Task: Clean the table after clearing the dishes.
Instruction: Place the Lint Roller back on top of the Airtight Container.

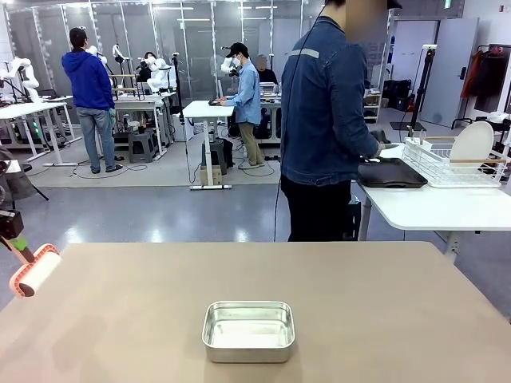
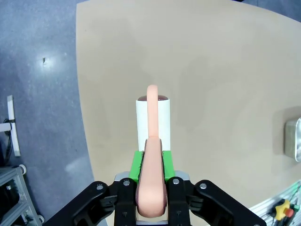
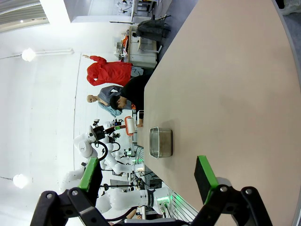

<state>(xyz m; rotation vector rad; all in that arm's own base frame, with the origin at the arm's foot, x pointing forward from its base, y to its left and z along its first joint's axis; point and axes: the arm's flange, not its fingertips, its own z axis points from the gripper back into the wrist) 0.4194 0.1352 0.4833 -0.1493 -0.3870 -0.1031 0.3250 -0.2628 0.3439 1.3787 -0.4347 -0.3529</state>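
Observation:
The beige table [image 1: 359, 303] spans the foreground. My left gripper [image 1: 16, 242] is at its near-left edge, shut on the salmon-pink handle of a lint roller [image 1: 33, 271]. In the left wrist view the gripper [image 2: 153, 165] clamps that handle, and the roller's white roll [image 2: 153, 120] points over the table top [image 2: 211, 70]; I cannot tell if it touches. My right gripper [image 3: 148, 172] is open above the table [image 3: 225, 84], nothing between its green pads [image 3: 205, 172]. Of the dishes, a dark tray [image 1: 391, 173] lies on the smaller white table and a round white plate [image 1: 471, 144] stands in a wire rack.
A rectangular steel pan [image 1: 248, 331] sits at the near middle of the table, also visible as the pan [image 3: 161, 142] and the pan [image 2: 294, 141]. A person in a denim jacket [image 1: 327, 120] stands at the far side, hands at the tray. The wire rack [image 1: 447, 163] is on the white table.

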